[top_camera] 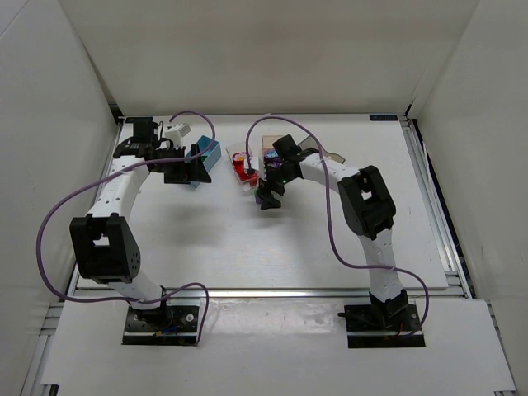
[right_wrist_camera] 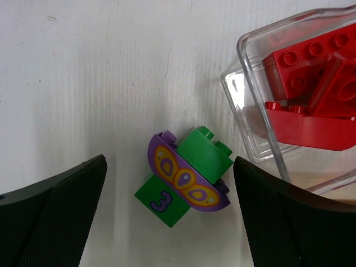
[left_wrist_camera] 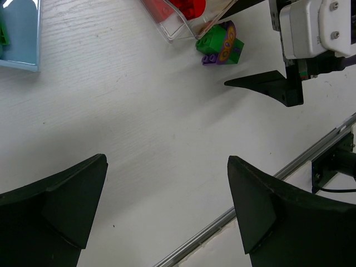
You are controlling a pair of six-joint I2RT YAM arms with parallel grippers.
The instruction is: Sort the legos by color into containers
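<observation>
Three legos lie stuck together on the white table: a green brick (right_wrist_camera: pixel 207 156), a purple half-round piece (right_wrist_camera: pixel 186 181) with a yellow butterfly print, and a green tile (right_wrist_camera: pixel 163 203) marked 3. My right gripper (right_wrist_camera: pixel 169 161) hovers open over them, one finger on each side, touching nothing. Just right of them stands the clear container (right_wrist_camera: pixel 248 119) holding red legos (right_wrist_camera: pixel 311 72). My left gripper (left_wrist_camera: pixel 167 160) is open over bare table, beside the light blue container (left_wrist_camera: pixel 22 39). The left wrist view also shows the same cluster (left_wrist_camera: pixel 220 44).
In the top view the light blue container (top_camera: pixel 211 153) sits by the left gripper (top_camera: pixel 191 167) and the clear one (top_camera: pixel 242 165) is left of the right gripper (top_camera: pixel 268 196). A peach container (top_camera: pixel 264 145) stands behind. A metal rail (left_wrist_camera: pixel 267 183) runs along the table's edge.
</observation>
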